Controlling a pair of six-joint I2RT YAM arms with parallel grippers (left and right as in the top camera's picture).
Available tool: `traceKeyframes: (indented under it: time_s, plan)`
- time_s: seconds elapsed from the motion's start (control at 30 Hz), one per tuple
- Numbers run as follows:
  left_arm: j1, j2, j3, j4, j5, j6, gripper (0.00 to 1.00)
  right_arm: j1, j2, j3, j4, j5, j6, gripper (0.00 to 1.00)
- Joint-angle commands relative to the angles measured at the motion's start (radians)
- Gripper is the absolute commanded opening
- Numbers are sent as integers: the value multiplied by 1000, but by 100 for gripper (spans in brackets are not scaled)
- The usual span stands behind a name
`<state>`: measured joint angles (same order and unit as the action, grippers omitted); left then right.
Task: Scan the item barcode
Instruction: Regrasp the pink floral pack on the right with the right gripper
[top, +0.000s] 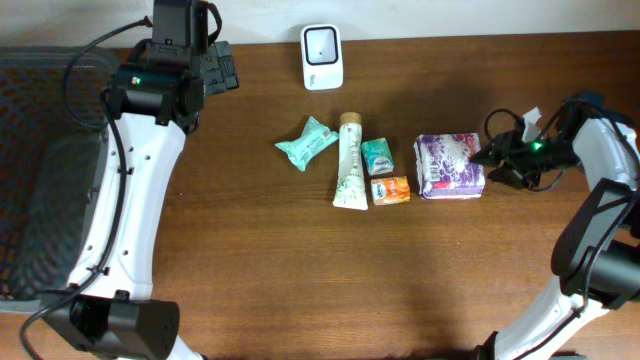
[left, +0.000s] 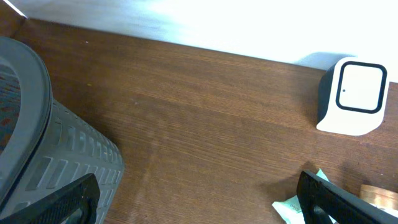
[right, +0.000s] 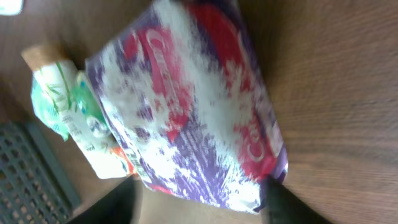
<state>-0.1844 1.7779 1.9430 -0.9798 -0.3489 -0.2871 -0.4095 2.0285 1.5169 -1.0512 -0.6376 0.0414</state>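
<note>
A: Left fingers (left: 339, 202)?

B: Spread wide, one at each bottom corner of the left wrist view, with nothing between them. They are over the table (top: 300, 270) at its far left, just beside the grey basket (left: 37, 143). The white scanner (top: 322, 57) stands to their right at the table's back edge, window facing up.

A: Right fingers (right: 295, 205)?

B: They are at the right-hand edge of the purple pack (top: 449, 166). In the right wrist view two dark shapes sit apart at the bottom of the frame with the pack's near end between them. The view is blurred, so I cannot tell whether they press on the pack or only flank it.

A: Position of the pack?

B: It lies flat on the table, rightmost in the cluster of goods and well apart from the scanner.

A: Neighbours?

B: An orange packet (top: 390, 190) is just beside its left edge, with a green packet (top: 377, 155) behind that. Next to the left is a pale tube (top: 349, 165), cap toward the scanner. A teal packet (top: 308, 142) lies at the far left, tilted.
</note>
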Motion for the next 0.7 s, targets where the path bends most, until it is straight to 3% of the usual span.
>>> traceKeyframes:
  time_s: [0.0,0.07,0.2,0.37,0.4,0.43,0.47,0.5,0.67]
  plan:
    - [4,0,4,2,-7,12,99,-16,-7,34,34,39,0,87]
    - [4,0,4,2,-6,12,99,-13,-6,29,66,138,-2,89]
    - [4,0,4,2,-7,12,99,33,-6,-17,155,134,-15,80]
    - [4,0,4,2,-7,12,99,123,30,-98,269,134,-14,80]
    - [4,0,4,2,-7,12,99,131,52,-108,278,134,-14,71]
    - [4,0,4,2,-6,12,99,137,71,-113,278,133,-15,51]
    - [4,0,4,2,-6,12,99,140,80,-114,270,126,-15,21]
    - [4,0,4,2,-7,12,99,141,84,-113,262,106,-15,4]
    - [4,0,4,2,-7,12,99,141,31,1,145,-164,-15,4]
